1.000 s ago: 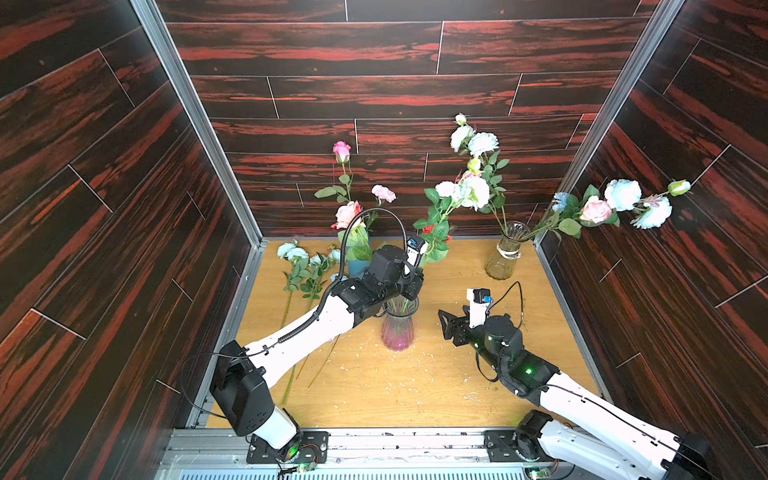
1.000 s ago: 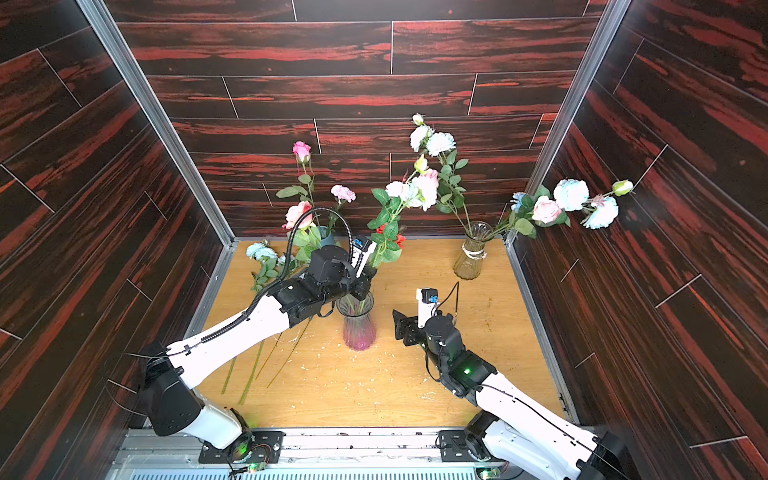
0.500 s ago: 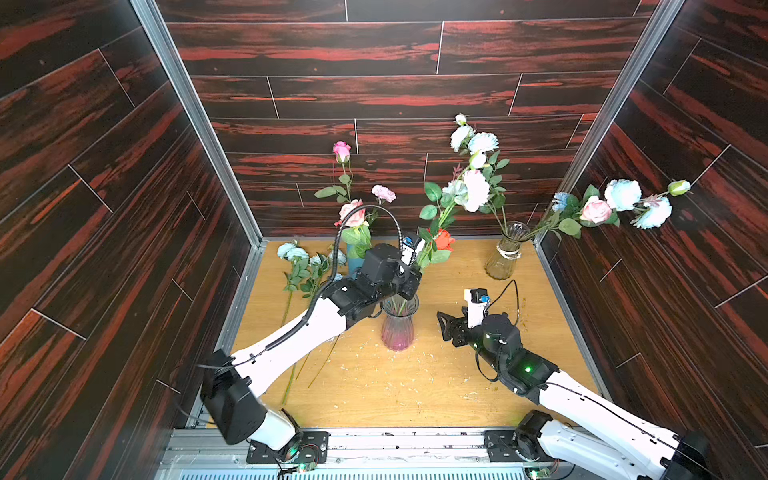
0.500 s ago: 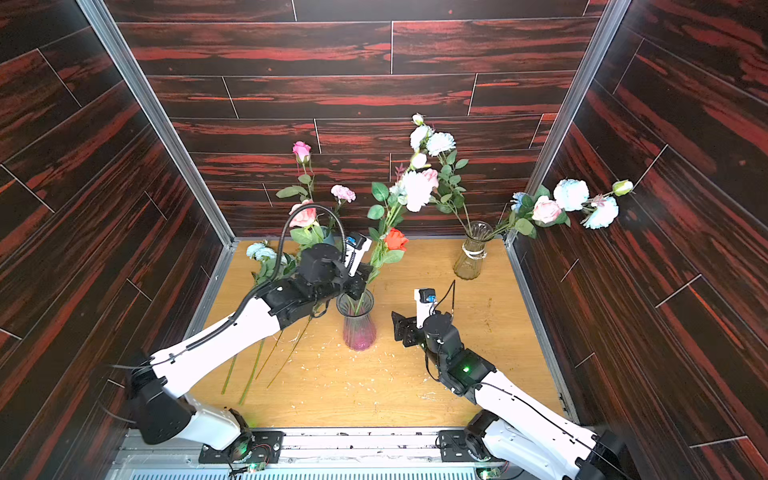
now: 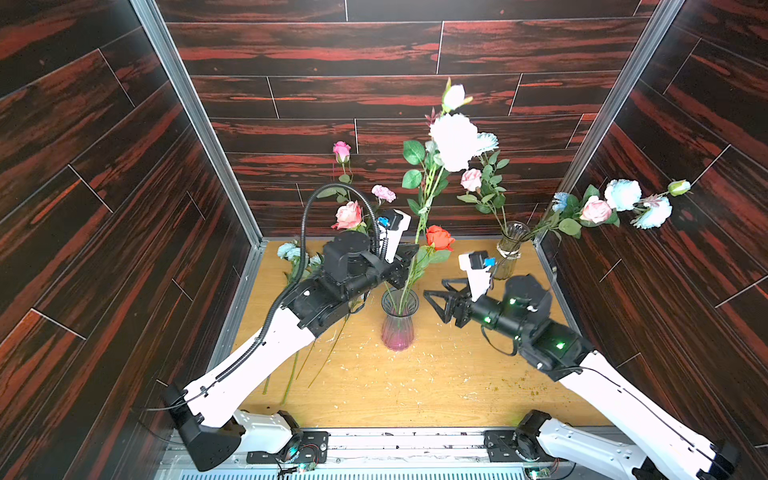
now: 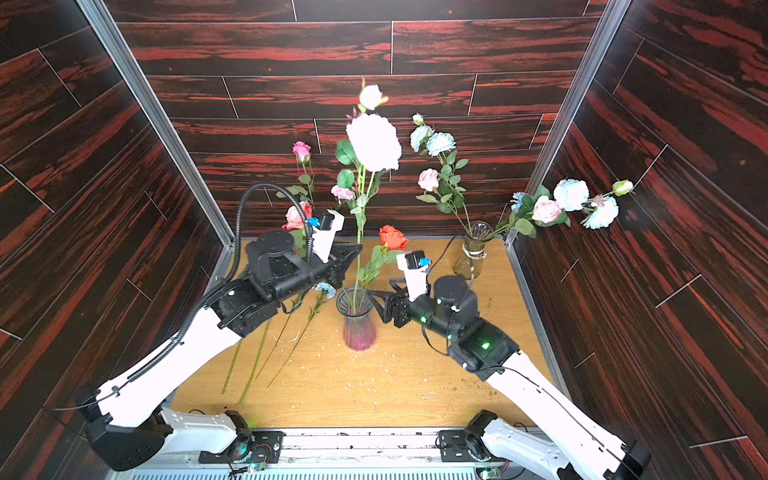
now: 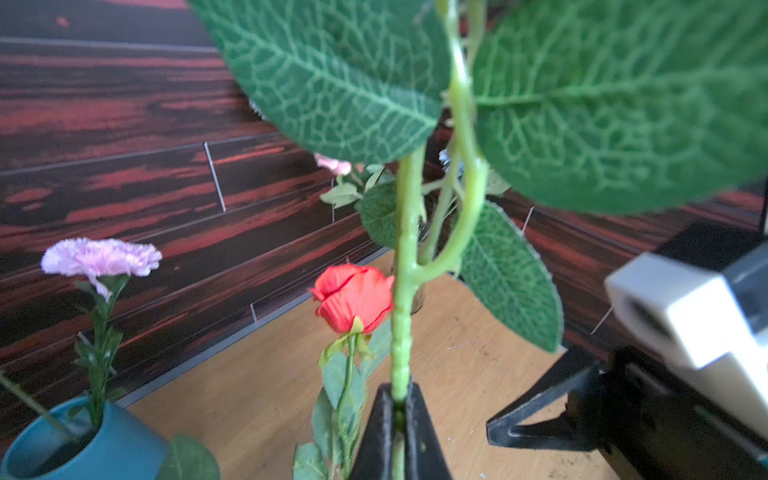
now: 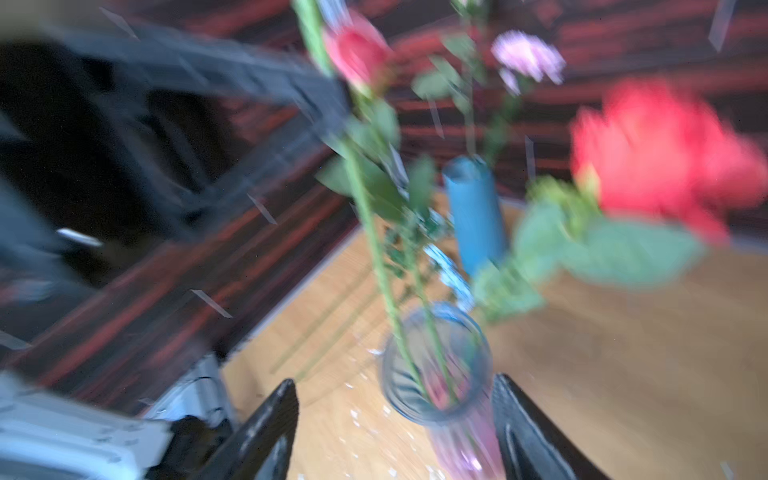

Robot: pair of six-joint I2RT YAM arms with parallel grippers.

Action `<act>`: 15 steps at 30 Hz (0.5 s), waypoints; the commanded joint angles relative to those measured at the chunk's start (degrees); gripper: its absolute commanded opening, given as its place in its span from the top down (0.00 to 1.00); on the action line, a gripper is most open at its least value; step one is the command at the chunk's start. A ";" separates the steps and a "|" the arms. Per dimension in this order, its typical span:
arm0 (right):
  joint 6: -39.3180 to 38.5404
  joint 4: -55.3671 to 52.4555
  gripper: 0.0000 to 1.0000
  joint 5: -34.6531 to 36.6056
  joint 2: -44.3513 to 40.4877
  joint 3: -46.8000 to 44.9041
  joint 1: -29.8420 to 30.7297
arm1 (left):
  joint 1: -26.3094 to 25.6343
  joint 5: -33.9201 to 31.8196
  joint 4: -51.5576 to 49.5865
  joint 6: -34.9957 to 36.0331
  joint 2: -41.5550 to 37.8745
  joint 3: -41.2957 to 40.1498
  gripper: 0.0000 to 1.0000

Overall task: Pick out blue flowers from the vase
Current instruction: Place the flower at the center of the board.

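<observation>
You had the left gripper (image 6: 356,251) directly above the pink vase (image 5: 397,328). Its fingers (image 7: 380,424) were pressed together on the green stem of the white-headed flower (image 5: 454,141). That stem rose from the pink vase's mouth, passed through the grip, and ended in a big pale bloom with a bud high above the vase. Its lower end sat inside the glass. A red rose (image 5: 438,237) shared the pink vase and leaned out to the right of it.

Your right gripper (image 5: 434,293) was high above the worktop, just to the right of the pink vase, with its fingers (image 8: 270,415) wide apart. The right wrist view was badly blurred. It showed the vase's neck between the two fingers, but I cannot tell whether either one touched the glass.

Several of the blue flowers (image 6: 326,289) lay flat on the worktop (image 5: 415,386) to the left of the pink vase. They were partly beneath your left arm, with their stems running toward the near edge. Others stood in a clear glass vase (image 5: 513,245) behind and to the right of the pink vase, leaning away from it together with a pink rose (image 5: 596,210). Behind and to the left of the pink vase, a teal pot (image 7: 95,440) held a pale pink carnation (image 7: 102,257).
</observation>
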 commanded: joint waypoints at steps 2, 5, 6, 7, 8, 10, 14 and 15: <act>-2.98 -3.88 0.23 -8.52 2.22 7.92 -0.13 | 0.87 6.34 0.36 -2.33 -3.01 4.32 1.00; -4.09 -4.79 0.23 -11.01 5.35 12.32 -0.18 | 1.20 9.26 0.52 -3.74 -4.29 4.47 1.00; -4.21 -5.28 0.23 -11.02 6.55 13.81 -0.20 | 1.35 10.16 0.65 -4.35 -4.73 4.39 1.00; -4.38 -5.66 0.23 -11.23 7.55 15.06 -0.19 | 1.51 10.99 0.78 -5.10 -5.20 4.22 1.00; -4.57 -5.71 0.24 -11.52 8.35 15.93 -0.15 | 1.52 11.85 0.93 -5.72 -5.54 4.17 1.00; -4.58 -4.93 0.24 -12.50 9.54 17.19 -0.20 | 1.67 13.62 1.34 -7.18 -6.17 4.23 1.00; -4.70 -3.82 0.25 -14.50 11.87 19.68 -0.14 | 1.82 15.73 2.37 -9.05 -6.57 4.67 1.00; -4.68 -3.73 0.26 -14.54 12.48 20.59 -0.16 | 1.82 15.61 2.62 -9.23 -6.74 4.73 1.00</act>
